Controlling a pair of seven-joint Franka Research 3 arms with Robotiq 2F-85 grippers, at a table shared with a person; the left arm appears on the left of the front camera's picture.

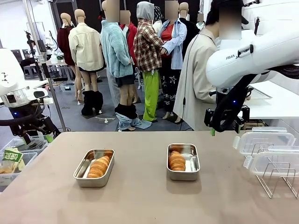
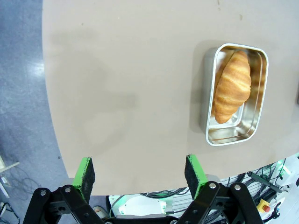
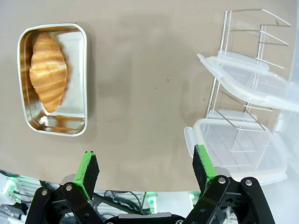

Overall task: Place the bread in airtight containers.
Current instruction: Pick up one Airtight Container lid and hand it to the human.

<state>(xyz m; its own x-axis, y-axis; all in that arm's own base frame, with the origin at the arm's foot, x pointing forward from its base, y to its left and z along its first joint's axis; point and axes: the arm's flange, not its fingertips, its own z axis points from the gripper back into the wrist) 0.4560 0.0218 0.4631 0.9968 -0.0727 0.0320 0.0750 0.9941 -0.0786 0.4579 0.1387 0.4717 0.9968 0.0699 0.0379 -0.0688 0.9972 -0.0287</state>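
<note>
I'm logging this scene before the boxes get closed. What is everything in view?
table: one, tan, under everything.
steel boxes: two, silver, mid-table, side by side and apart, lidless.
croissants: two, golden brown, one inside each box.
lids: two, clear plastic, at the rack on the table's right.
wire rack: one, metal, table's right side.
person: one, beige coat, far side.
left gripper: black, green pads, open, empty, by the table's left edge.
right gripper: same colours, open, empty, raised near the rack.

Beyond your left jaws, a glossy steel box (image 2: pixel 233 133) sits on the matt, smooth table (image 2: pixel 131 93). Right of your right jaws, translucent plastic lids (image 3: pixel 247 86) rest on a wire rack (image 3: pixel 224 39).
</note>
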